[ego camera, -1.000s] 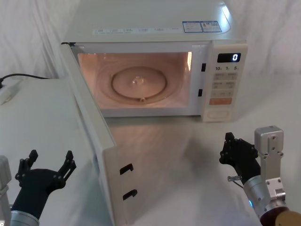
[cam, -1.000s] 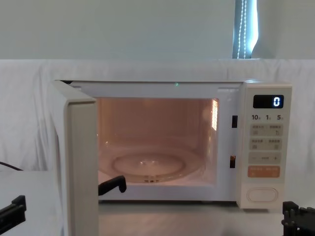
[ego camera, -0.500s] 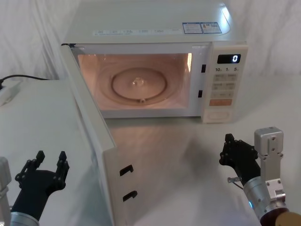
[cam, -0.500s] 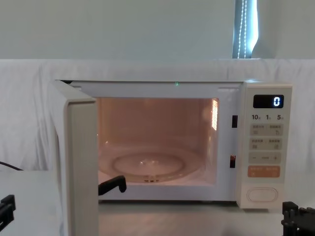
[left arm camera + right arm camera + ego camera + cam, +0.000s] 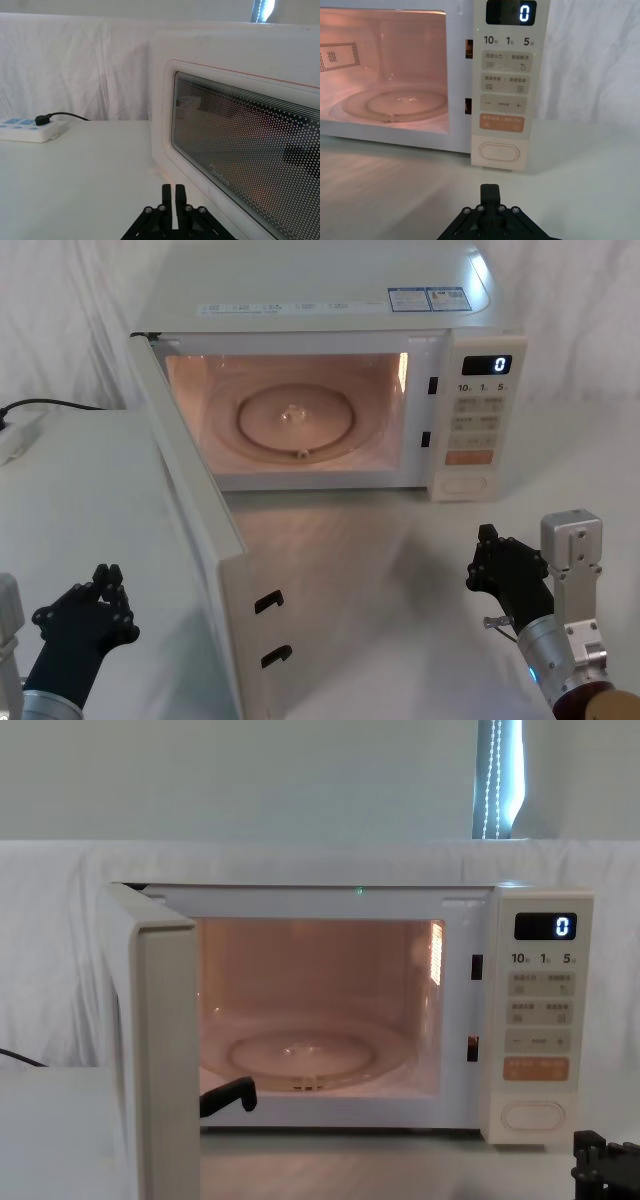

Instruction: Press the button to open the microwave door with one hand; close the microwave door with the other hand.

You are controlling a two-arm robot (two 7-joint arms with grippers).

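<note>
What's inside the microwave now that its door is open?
Inside the microwave, a round glass turntable sits on the lit floor, with nothing on it. The open door hides the cavity's left edge in the chest view.

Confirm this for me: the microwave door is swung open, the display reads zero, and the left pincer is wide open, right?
Not quite. The microwave door is open and the display reads zero, but the left pincer is shut, as the left wrist view shows.

Head cam looking down from above at open microwave (image 5: 330, 390); chest cam facing cavity level, near; left wrist viewing microwave door (image 5: 240, 150) outside close up; right wrist facing control panel (image 5: 507, 85); all sharing microwave
</note>
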